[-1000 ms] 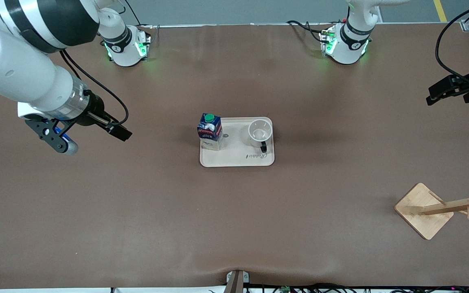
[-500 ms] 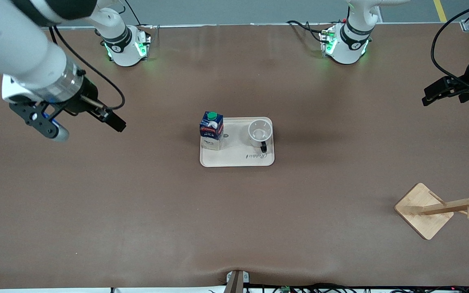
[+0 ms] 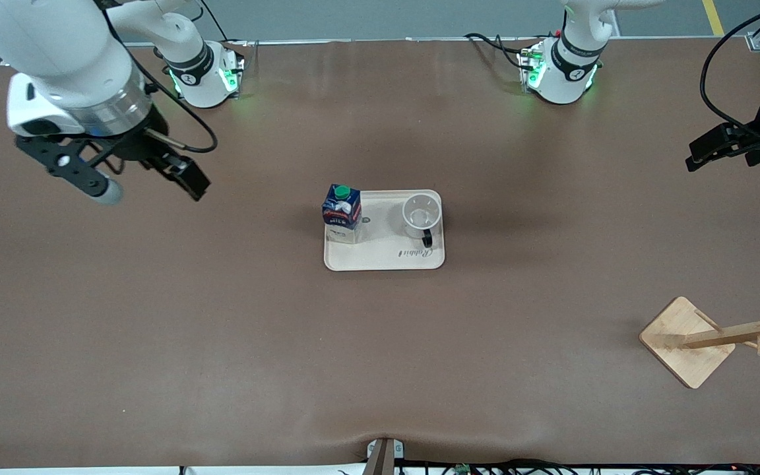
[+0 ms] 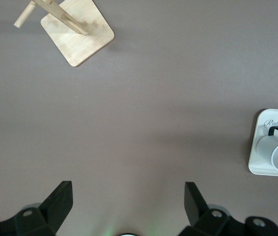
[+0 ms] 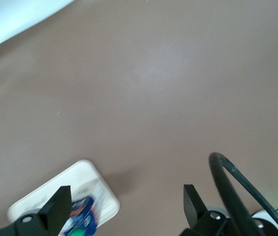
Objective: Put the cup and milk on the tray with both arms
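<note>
Front view: cup [image 3: 421,214] and milk [image 3: 341,214] stood on the tray [image 3: 384,257] at mid-table.
Milk sat at the tray's corner toward the right arm's end, cup toward the left arm's. Right gripper [image 3: 130,175] and left gripper [image 3: 726,147], apparently raised over bare table ends, were spread wide, holding nothing. A wooden rack [image 3: 689,340] stood near the left arm's end.

wooden rack [image 3: 716,339]: square base flat on brown table [image 3: 221,330]; pegged post tilted; toward left arm's end

Milk [image 5: 82,220] on tray [image 5: 55,195] corner, framed by open right gripper [image 5: 124,209] jaws.
</note>
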